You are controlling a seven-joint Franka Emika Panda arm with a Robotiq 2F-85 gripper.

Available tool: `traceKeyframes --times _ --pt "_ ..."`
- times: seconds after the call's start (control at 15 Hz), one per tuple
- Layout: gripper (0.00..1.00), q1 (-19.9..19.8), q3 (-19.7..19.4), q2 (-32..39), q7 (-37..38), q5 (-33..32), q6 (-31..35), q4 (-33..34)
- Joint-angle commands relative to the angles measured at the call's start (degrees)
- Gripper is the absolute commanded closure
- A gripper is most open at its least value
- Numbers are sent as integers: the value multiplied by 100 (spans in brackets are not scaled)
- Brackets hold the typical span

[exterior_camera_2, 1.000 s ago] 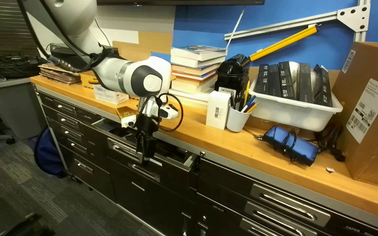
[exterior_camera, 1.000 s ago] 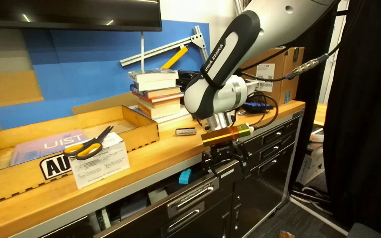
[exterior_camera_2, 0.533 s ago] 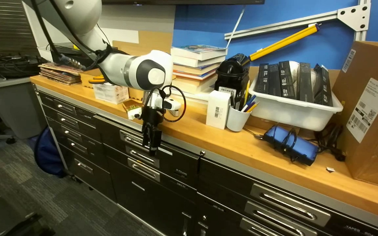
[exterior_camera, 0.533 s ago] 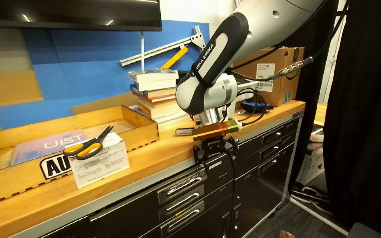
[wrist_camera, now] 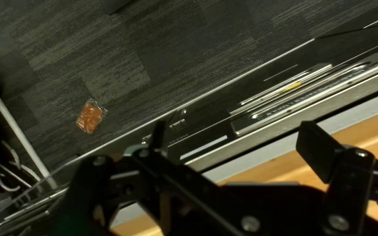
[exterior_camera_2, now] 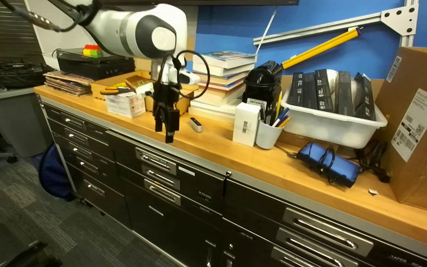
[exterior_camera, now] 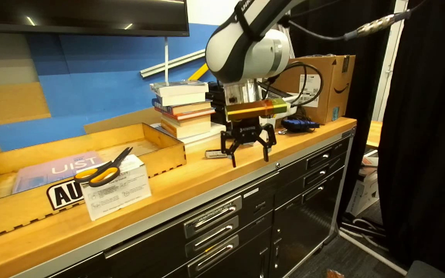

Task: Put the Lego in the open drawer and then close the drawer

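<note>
Since the drawer [exterior_camera: 213, 217] looks fully closed beneath the wooden counter [exterior_camera: 193, 172], all that remains is probably retreat: lift the gripper [exterior_camera: 250, 162], which stands wide and holds nothing, straight up before swinging it aside. The blue Lego is out of sight, presumably inside the drawer.

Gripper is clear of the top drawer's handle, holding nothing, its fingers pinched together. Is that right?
Not quite: the gripper has its fingers spread apart, not pinched together, as the wrist view and an exterior view show. It is clear of the top drawer's handle and holds nothing, as you say.
</note>
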Motion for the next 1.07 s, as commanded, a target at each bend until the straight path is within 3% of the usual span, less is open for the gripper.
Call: traceKeyframes --times 0.0,0.4,0.53,1.0 --pt "0 -31 263 -781 -974 287 -403 -205" --pt "0 97 660 -1202 -2323 399 -810 -152" --pt "0 173 782 -1235 -2421 221 -637 -232" --pt "0 716 1213 125 -1502 -918 -365 -515"
